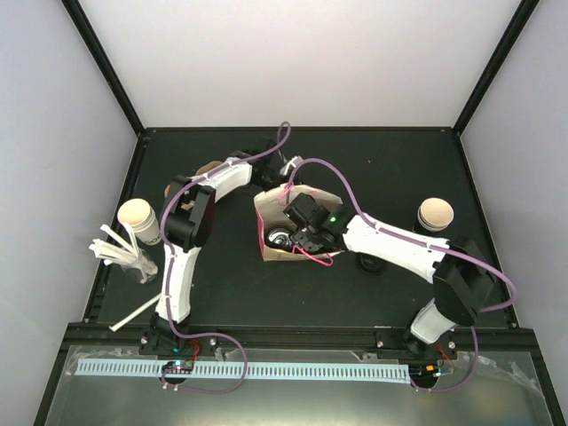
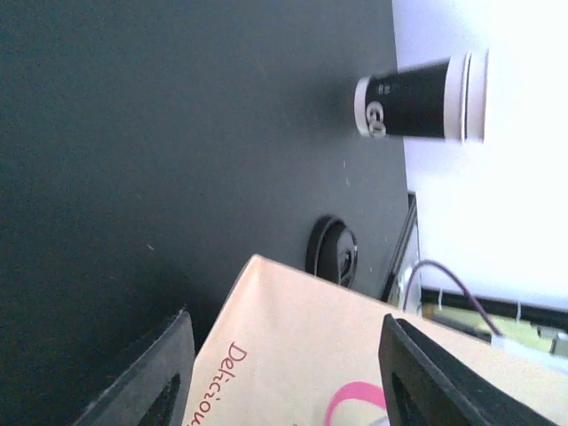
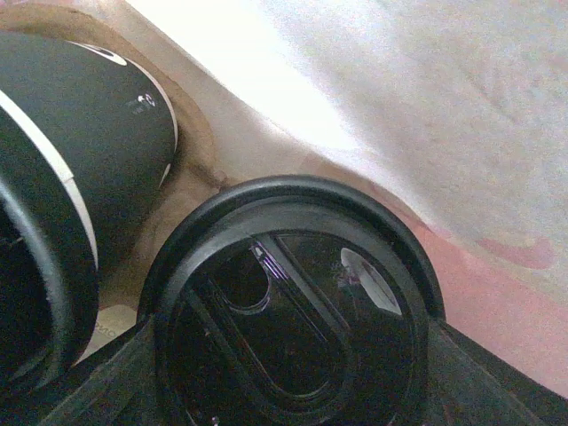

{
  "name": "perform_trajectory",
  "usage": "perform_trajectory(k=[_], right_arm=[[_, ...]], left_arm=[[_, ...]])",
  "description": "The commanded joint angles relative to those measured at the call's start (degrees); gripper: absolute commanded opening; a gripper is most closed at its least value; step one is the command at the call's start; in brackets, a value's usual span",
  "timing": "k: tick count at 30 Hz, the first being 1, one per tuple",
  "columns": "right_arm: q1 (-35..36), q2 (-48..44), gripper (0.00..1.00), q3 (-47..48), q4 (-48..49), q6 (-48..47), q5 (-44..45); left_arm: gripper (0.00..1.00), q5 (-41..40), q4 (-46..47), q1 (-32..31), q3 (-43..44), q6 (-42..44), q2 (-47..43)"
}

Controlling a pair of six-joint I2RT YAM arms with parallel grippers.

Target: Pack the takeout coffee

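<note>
Black counter [image 1: 222, 169]: carries the bag, two uncapped cups and a loose lid.
Paper bag [image 1: 271, 209]: open at counter centre; both arms reach it.
Left fingers [image 2: 151, 382]: spread wide, straddling the bag's edge.
Right fingers [image 3: 506, 390]: inside the bag, closed against the lidded cup [image 3: 293, 293].
Second cup [image 3: 89, 133]: black-sided, in the bag, just beside the lidded cup.
Left cup [image 1: 138, 216], right cup [image 1: 435, 213]: upright, well apart from the bag.
Loose lid [image 1: 368, 264]: flat, between bag and right cup.

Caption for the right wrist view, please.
Inside the paper bag, the right gripper grips a black-lidded cup beside another cup in the pulp tray.
</note>
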Motion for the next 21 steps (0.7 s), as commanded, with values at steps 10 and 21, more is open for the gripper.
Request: perform_trajectory(k=[10, 21], right_arm=[[-8.2, 11.3, 0.64, 12.8, -10.6, -15.4, -17.8], [-12.0, 24.7, 0.64, 26.5, -15.0, -16.5, -19.3]], left_arm=[[0.67, -13.3, 13.9, 8.8, -9.1, -10.7, -17.7], [0.68, -18.2, 15.0, 9.3, -15.6, -9.6, -28.6]])
